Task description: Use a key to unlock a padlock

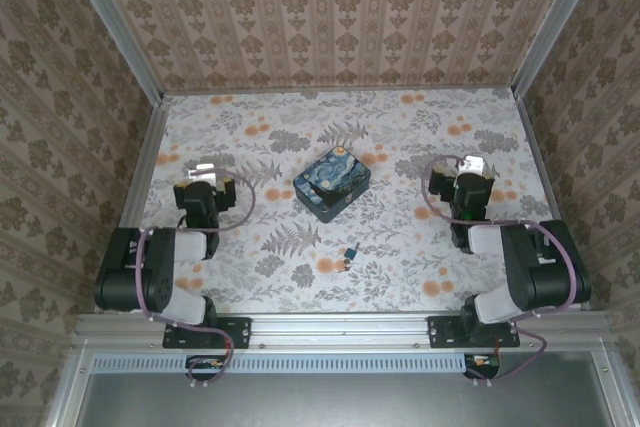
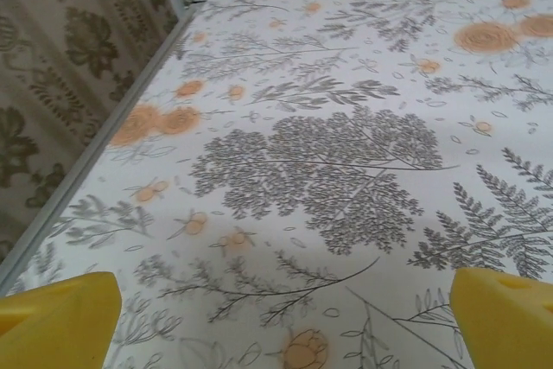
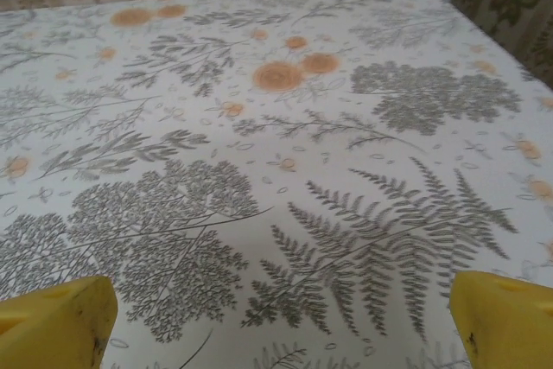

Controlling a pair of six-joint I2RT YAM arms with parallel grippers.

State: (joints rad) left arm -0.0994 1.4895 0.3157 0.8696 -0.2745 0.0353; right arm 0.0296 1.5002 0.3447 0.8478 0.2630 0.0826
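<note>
The padlock (image 1: pixel 350 255) is a tiny teal body with a small dark part at its near end. It lies on the floral tablecloth, just near of centre. I cannot make out the key at this size. My left gripper (image 1: pixel 203 174) is moving, open, above the table at the left, well away from the padlock. Its yellow fingertips (image 2: pixel 60 317) stand wide apart over bare cloth, and nothing lies between them in the left wrist view, where the left gripper (image 2: pixel 285 321) points toward the far left corner. My right gripper (image 1: pixel 470 167) is open at the right, and in its wrist view the right gripper (image 3: pixel 281 321) is empty.
A dark blue box (image 1: pixel 332 185) painted with a starry night sits at the table's centre, behind the padlock. Metal rails and patterned walls (image 1: pixel 330 7) close in the left, right and far sides. The left rail (image 2: pixel 95 140) runs close beside my left gripper.
</note>
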